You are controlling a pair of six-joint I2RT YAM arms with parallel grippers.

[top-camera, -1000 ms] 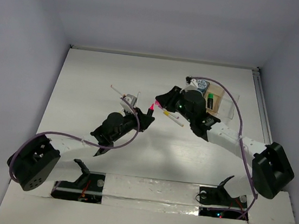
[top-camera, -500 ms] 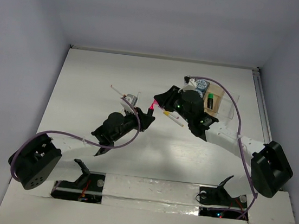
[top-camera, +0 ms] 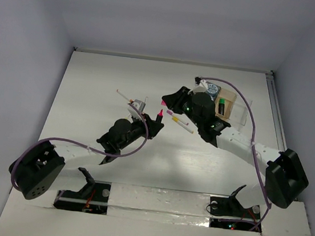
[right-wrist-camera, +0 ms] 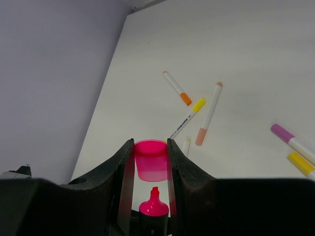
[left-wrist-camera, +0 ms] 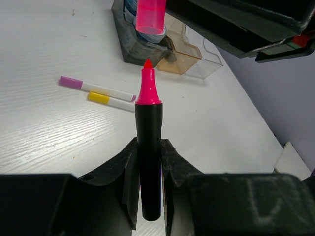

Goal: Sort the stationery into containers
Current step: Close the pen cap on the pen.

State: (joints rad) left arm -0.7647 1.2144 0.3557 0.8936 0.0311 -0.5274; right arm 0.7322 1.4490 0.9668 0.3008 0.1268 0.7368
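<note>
tools clenched: left tool [left-wrist-camera: 149, 160] on a black marker [left-wrist-camera: 149, 125] with pink wedge tip, right tool [right-wrist-camera: 150, 150] on translucent pink cap [right-wrist-camera: 150, 166].

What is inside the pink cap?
Nothing that shows: the see-through cap, pinched in the right gripper, looks empty. The marker in the left gripper points its tip at it, not in yet. The fingers hide the cap's sides.

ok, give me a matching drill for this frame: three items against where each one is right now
Items:
1. uncapped pink marker
2. pink cap
3. yellow-ended pen

Places:
A. held in the right gripper
B. lying on the table beside the purple-ended pen
C. clamped upright in the left gripper

Pairs: 1-C, 2-A, 3-B
</note>
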